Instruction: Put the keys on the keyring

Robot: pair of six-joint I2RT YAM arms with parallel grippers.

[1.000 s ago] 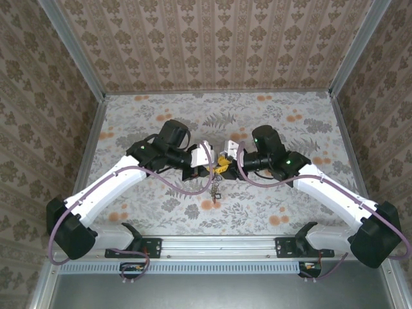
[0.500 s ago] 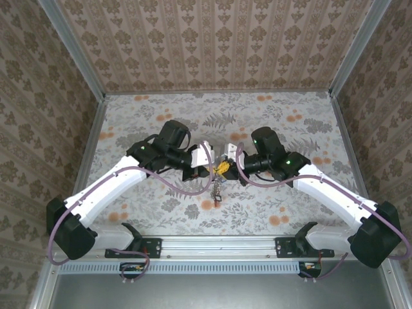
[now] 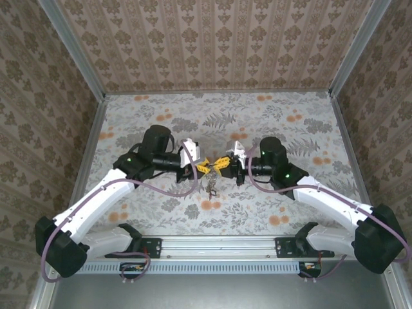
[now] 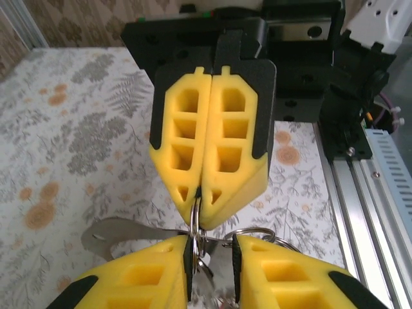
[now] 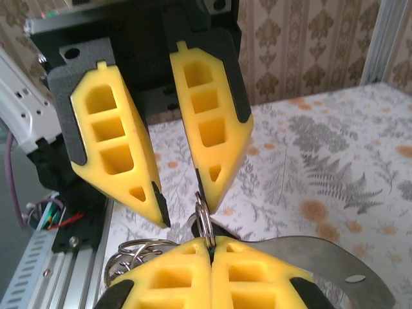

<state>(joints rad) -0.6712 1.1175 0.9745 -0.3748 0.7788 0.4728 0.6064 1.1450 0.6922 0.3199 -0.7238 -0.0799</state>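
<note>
From above, the two arms meet nose to nose over the middle of the flower-patterned table [image 3: 290, 116]. The left gripper [image 3: 199, 167] and the right gripper [image 3: 226, 162] stand tip to tip. A small dark bunch, the keys [image 3: 210, 187], hangs just below the point where they meet. It is too small here to tell one key from another.

Seen from the left wrist, the right gripper [image 4: 203, 215] faces the lens with its yellow fingers pressed flat together. Their tips pinch the thin metal keyring [image 4: 193, 222]. The left gripper [image 4: 211, 243] fills the bottom edge with its fingers [image 4: 129, 280] parted. The keyring and some silver metal sit in the gap between them. A flat metal tag [image 4: 112, 233] juts out to one side, high over the table, and another wire loop [image 4: 257, 235] curves just above the other finger.

Seen from the right wrist, the right gripper [image 5: 210, 243] is clenched on the keyring [image 5: 203, 215]. The ring stands upright out of the seam between its two yellow pads. Opposite, the left gripper [image 5: 187, 211] is released, its fingers spread in a narrow V and grasping nothing. The top of the keyring sits just beside the tip of one finger. A cluster of wire loops [image 5: 132, 254] lies against one side of the right gripper, and the flat metal tag [image 5: 322, 254], with a small hole in it, reaches out on the other side.
</note>
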